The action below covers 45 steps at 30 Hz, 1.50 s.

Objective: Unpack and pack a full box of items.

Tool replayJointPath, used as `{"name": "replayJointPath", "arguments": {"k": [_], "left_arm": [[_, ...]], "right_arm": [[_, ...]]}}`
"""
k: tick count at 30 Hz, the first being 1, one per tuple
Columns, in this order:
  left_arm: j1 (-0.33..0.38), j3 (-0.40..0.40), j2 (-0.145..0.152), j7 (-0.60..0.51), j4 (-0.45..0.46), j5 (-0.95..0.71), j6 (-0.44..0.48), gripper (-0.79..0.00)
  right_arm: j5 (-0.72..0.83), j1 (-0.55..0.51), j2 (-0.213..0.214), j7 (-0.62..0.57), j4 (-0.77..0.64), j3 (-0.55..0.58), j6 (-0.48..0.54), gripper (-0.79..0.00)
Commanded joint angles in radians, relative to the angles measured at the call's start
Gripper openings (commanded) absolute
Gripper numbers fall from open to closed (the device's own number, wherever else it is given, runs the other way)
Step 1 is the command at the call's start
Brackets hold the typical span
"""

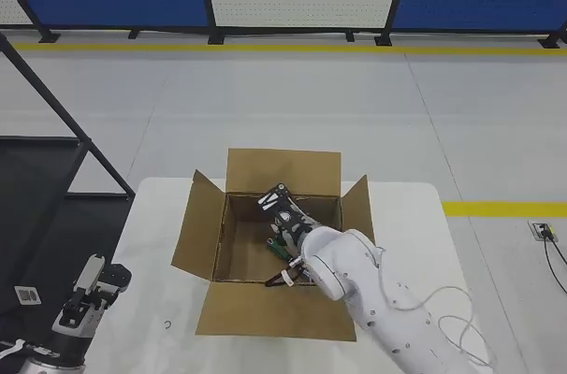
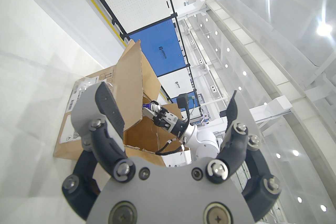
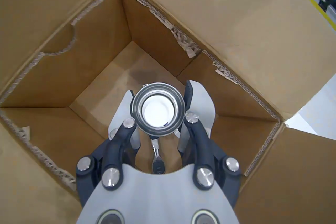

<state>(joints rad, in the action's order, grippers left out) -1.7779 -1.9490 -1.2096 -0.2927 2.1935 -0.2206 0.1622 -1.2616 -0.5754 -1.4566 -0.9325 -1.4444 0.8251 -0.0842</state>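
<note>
An open cardboard box [image 1: 283, 173] stands on the white table [image 1: 152, 234], its flaps spread outward. Reaching down into the box from the right side, my right gripper [image 1: 282, 220] is shut on a can. The can [image 3: 158, 111] has a metal rim and a white cap and sits between the two fingers [image 3: 189, 93], above the box floor. In the left wrist view the same can [image 2: 151, 105] looks purple with a white tip. My left gripper [image 1: 101, 276] [image 2: 168, 92] is open and holds nothing, near the table's front left corner, well apart from the box [image 2: 128, 83].
A ratchet wrench [image 3: 157, 154] lies on the box floor under the can. Small green items [image 1: 277, 245] show inside the box. A tiny ring [image 1: 167, 324] lies on the table left of the box. A black rack [image 1: 40, 187] stands left of the table.
</note>
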Motion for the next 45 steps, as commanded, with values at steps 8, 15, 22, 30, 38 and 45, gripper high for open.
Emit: {"name": "replayJointPath", "arguments": {"k": [8,15,22,30,38,45], "left_arm": [[0.000,0.000,0.000,0.000,0.000,0.000,0.000,0.000],[0.000,0.000,0.000,0.000,0.000,0.000,0.000,0.000],[0.000,0.000,0.000,0.000,0.000,0.000,0.000,0.000],[0.000,0.000,0.000,0.000,0.000,0.000,0.000,0.000],[0.000,0.000,0.000,0.000,0.000,0.000,0.000,0.000],[0.000,0.000,0.000,0.000,0.000,0.000,0.000,0.000]], "right_arm": [[-0.001,0.025,-0.016,0.007,0.069,-0.022,-0.015,-0.785],[-0.001,0.025,-0.016,0.007,0.069,-0.022,-0.015,-0.785],[0.055,0.046,-0.036,0.053,0.188,-0.024,0.011,-0.785],[0.096,0.134,-0.094,0.112,0.386,-0.081,-0.062,-0.785],[0.124,0.180,-0.137,0.151,0.515,-0.100,-0.101,-0.785],[0.132,0.210,-0.164,0.141,0.591,-0.106,-0.111,-0.785]]}}
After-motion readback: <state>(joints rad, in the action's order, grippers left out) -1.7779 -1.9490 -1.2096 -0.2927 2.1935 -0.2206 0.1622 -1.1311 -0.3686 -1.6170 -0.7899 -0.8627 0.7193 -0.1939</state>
